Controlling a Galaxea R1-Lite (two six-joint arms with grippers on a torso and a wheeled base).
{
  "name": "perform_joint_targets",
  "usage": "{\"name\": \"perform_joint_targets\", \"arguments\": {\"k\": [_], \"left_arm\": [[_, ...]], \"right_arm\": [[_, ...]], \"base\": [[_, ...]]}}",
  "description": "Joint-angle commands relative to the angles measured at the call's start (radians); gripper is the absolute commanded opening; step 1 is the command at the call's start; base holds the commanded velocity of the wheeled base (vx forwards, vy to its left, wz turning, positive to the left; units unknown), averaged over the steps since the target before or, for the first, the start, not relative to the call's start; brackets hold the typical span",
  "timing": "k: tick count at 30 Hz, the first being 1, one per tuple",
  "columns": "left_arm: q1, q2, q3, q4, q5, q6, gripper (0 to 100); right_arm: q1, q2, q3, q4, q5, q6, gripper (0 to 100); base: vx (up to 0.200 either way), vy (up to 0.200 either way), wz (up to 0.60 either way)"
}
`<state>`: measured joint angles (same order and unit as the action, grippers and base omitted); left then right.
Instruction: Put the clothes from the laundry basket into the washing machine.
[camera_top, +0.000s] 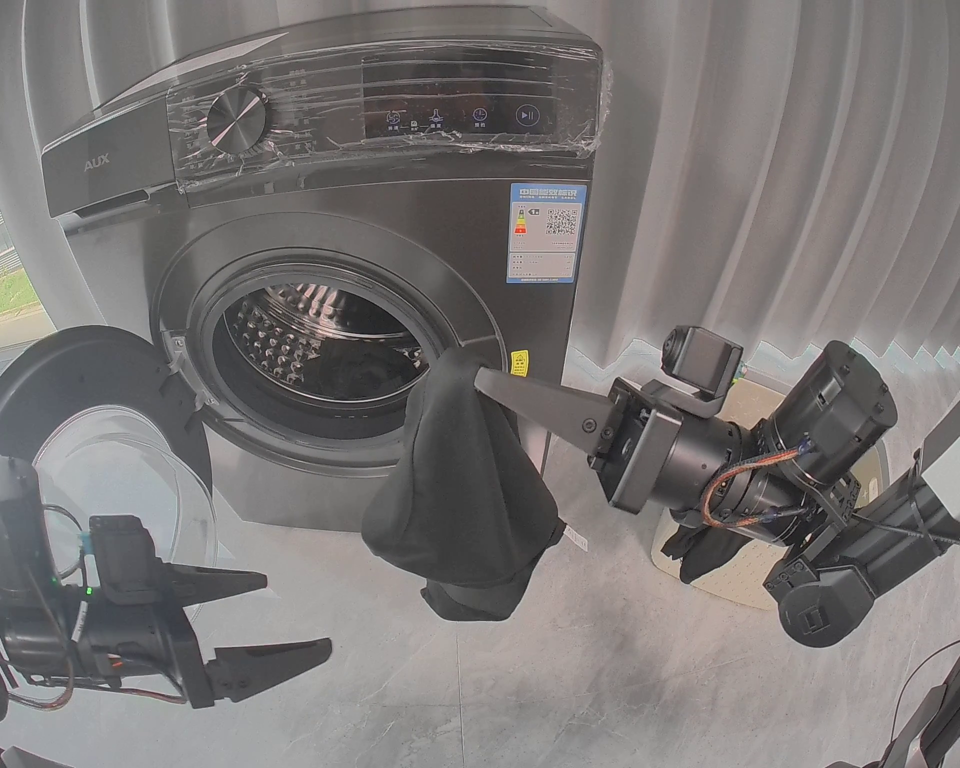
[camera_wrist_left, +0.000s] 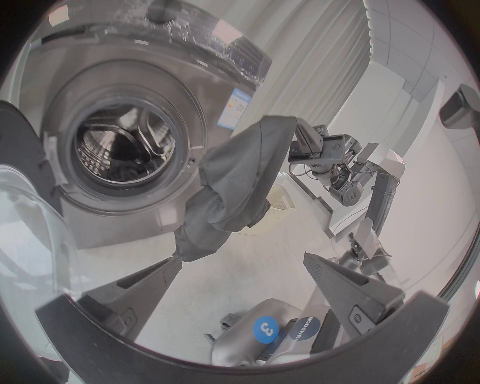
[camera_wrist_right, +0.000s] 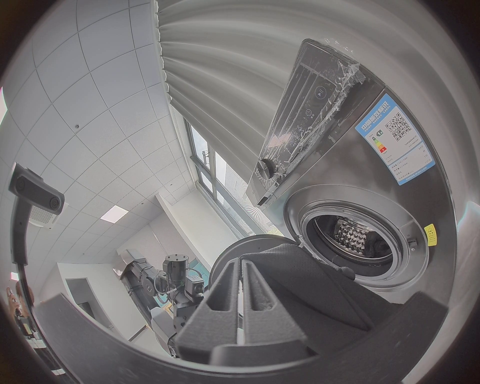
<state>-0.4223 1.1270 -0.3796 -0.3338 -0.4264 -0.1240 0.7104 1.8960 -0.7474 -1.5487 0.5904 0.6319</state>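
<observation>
Head view, nearest first. The left gripper (camera_top: 298, 612) sits low, close to the swung-out door. Its two dark wedge fingers are spread wide with nothing between them. We judge it is moving in toward the hanging garment.

Next out is the right gripper (camera_top: 478, 376), its long fingers clamped together on the top fold of a black cloth garment (camera_top: 460, 490). The right wrist view agrees, showing the pads flush and the fabric falling away from them. The garment hangs free above the grey marbled floor (camera_top: 500, 690). Its pinched top is at the right side of the machine's opening, in front of it and not inside. We cannot tell whether the cloth touches the rim. Because it is held by one edge, the bulk hangs below the opening, so we expect it needs lifting over the lip.

Behind the right arm a cream perforated laundry basket (camera_top: 740, 592) stands on the floor with dark cloth in it. We judge that more is left to carry.

Farther back is the dark grey front-loading washing machine (camera_top: 400, 215). Its round glass-centred door (camera_top: 95, 385) is swung wide to the robot's left, leaving the steel drum (camera_top: 300, 330) open. Something dark lies low in the drum, and we cannot say what.

Farthest is a pale pleated curtain (camera_top: 780, 180).
</observation>
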Motion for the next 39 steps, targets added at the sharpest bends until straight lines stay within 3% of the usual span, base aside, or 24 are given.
{"name": "perform_joint_targets", "arguments": {"k": [1, 6, 11, 16, 18, 19, 21, 26, 30, 32, 33, 36, 39], "left_arm": [[-0.098, 0.185, -0.025, -0.065, 0.000, -0.057, 100], [-0.154, 0.255, -0.062, -0.129, 0.001, -0.135, 100], [-0.219, 0.295, -0.078, -0.163, 0.035, -0.183, 100], [-0.279, 0.324, -0.088, -0.168, 0.052, -0.266, 100], [-0.280, 0.326, -0.090, -0.168, 0.054, -0.270, 100], [-0.302, 0.352, -0.091, -0.179, 0.074, -0.298, 100], [-0.323, 0.367, -0.093, -0.194, 0.084, -0.313, 100], [-0.362, 0.453, -0.105, -0.297, 0.156, -0.408, 100], [-0.383, 0.528, -0.099, -0.390, 0.224, -0.417, 100], [-0.386, 0.534, -0.099, -0.396, 0.227, -0.417, 100], [-0.401, 0.559, -0.094, -0.419, 0.247, -0.431, 100], [-0.406, 0.594, -0.105, -0.427, 0.250, -0.459, 100], [-0.404, 0.634, -0.119, -0.450, 0.253, -0.468, 100]], "right_arm": [[-0.003, 0.008, -0.006, -0.001, 0.000, 0.000, 0], [-0.003, 0.008, -0.006, -0.002, -0.011, 0.000, 0], [-0.003, 0.008, -0.012, -0.001, -0.021, 0.000, 0], [-0.003, 0.008, -0.020, -0.002, -0.021, 0.000, 0], [-0.003, 0.008, -0.020, -0.002, -0.021, 0.000, 0], [-0.003, 0.006, -0.020, -0.002, -0.021, 0.000, 0], [-0.003, 0.005, -0.020, -0.002, -0.021, 0.000, 0], [-0.005, 0.003, -0.021, -0.002, -0.023, 0.000, 0], [-0.006, 0.002, -0.021, -0.002, -0.023, 0.000, 0], [-0.006, 0.002, -0.021, -0.002, -0.023, 0.000, 0], [-0.006, 0.000, -0.021, -0.002, -0.023, 0.000, 0], [-0.016, 0.002, -0.026, -0.002, -0.023, 0.000, 0], [-0.017, 0.000, -0.027, -0.002, -0.023, 0.000, 0]], "base": [[0.000, 0.000, 0.00], [0.000, 0.000, 0.00], [0.000, 0.000, 0.00], [0.000, 0.000, 0.00], [0.000, 0.000, 0.00], [0.000, 0.000, 0.00], [0.000, 0.000, 0.00], [0.000, 0.000, 0.00], [0.000, 0.000, 0.00], [0.000, 0.000, 0.00], [0.000, 0.000, 0.00], [0.000, 0.000, 0.00], [0.000, 0.000, 0.00]]}}
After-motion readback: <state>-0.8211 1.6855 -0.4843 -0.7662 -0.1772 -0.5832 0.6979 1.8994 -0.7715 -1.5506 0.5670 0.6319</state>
